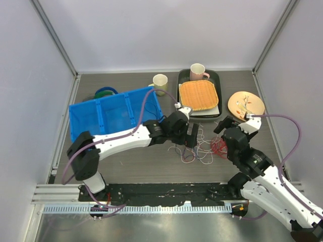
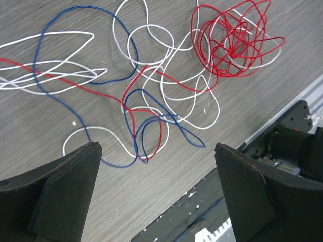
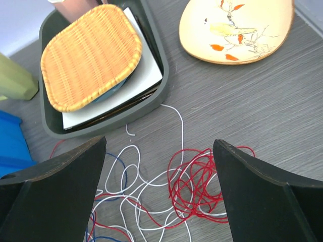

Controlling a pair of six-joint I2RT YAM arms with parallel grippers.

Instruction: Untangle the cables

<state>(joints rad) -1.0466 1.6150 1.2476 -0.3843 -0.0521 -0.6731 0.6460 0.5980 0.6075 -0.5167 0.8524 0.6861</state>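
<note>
While left tool point(image 2: 156, 151) and right tool point(image 3: 159, 143) hang released over the cables point(image 2: 146, 98), I judge I'm choosing a grasp; next, pinch the cable loops left of the red clump point(image 2: 232, 43).

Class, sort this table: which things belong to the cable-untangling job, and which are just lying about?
Job: red cable, white cable, blue cable.
Lying about: blue basket, dark tray, wicker plate, painted plate, pink cup, yellow cup, coiled band.
</note>
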